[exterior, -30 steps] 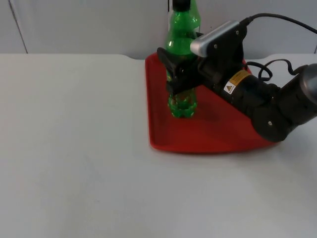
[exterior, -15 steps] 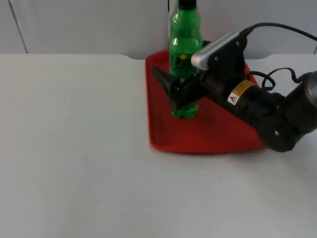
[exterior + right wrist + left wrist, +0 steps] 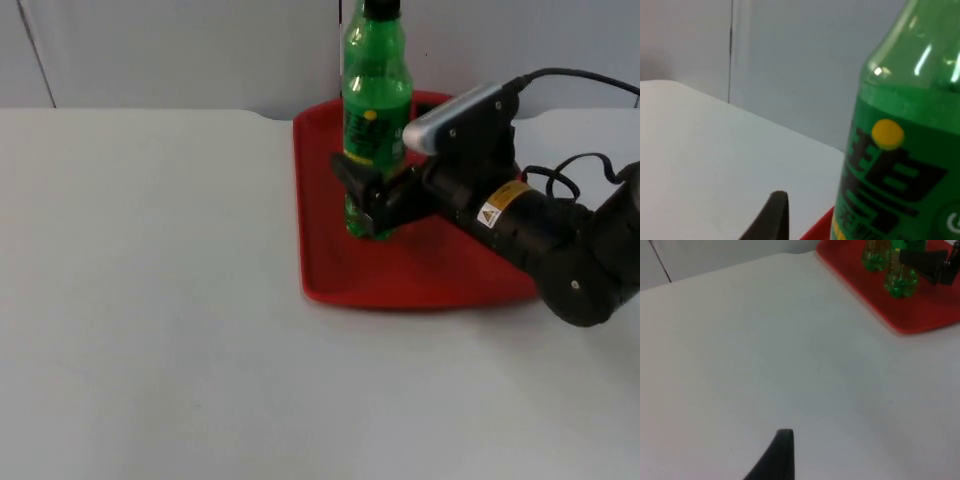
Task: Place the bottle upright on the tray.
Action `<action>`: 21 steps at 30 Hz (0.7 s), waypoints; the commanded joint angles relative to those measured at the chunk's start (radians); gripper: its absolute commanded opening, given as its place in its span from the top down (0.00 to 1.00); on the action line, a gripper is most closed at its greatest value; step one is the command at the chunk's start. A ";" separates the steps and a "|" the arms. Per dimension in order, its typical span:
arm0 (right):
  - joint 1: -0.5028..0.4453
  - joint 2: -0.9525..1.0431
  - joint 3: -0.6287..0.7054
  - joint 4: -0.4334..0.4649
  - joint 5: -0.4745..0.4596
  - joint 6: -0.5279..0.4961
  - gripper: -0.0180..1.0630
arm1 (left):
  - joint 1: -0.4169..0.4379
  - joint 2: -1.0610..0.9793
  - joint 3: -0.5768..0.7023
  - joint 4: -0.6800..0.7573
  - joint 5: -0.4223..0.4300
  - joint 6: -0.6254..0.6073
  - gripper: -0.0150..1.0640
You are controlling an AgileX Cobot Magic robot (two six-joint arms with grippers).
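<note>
The right gripper (image 3: 372, 190) is seen low beside the green bottle (image 3: 376, 100), its black fingers spread to either side of the bottle's lower body, and by the look of it the grip has been released. The bottle is found standing upright on the red tray (image 3: 330, 270), near the tray's left part, with its label (image 3: 880, 170) looming close in the right wrist view. The tray itself is set on the white worktop (image 3: 150, 300), up against the grey partition wall (image 3: 180, 50).

The left gripper's state cannot be told; a single fingertip (image 3: 777, 455) is shown over bare worktop, well apart from the tray (image 3: 905, 320), and that arm is judged to be waiting.

A risk is judged here: if the gripper is drawn back at an angle, a finger could be dragged against the bottle and it could be toppled, since it is tall and narrow-based.

Compared with half a second ago, the gripper has been pulled a little toward the right and the bottle has been left in place, upright where it stood.
</note>
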 commanded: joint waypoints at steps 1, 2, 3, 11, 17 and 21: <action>-0.004 -0.015 0.007 0.005 -0.019 -0.016 0.08 | -0.002 -0.004 0.006 0.000 -0.012 -0.003 0.01; -0.004 -0.015 0.007 0.005 -0.019 -0.016 0.08 | -0.002 -0.004 0.006 0.000 -0.012 -0.003 0.01; -0.004 -0.017 0.007 0.005 -0.019 -0.017 0.08 | -0.002 -0.004 0.006 0.000 -0.012 -0.003 0.01; -0.004 -0.089 0.115 0.010 -0.019 -0.006 0.08 | -0.002 -0.004 0.006 0.000 -0.012 -0.003 0.01; -0.002 -0.158 0.225 0.010 -0.019 -0.006 0.08 | -0.002 -0.004 0.006 0.000 -0.012 -0.003 0.01; -0.002 -0.243 0.335 0.010 -0.019 -0.006 0.08 | -0.002 -0.004 0.006 0.002 -0.012 -0.003 0.01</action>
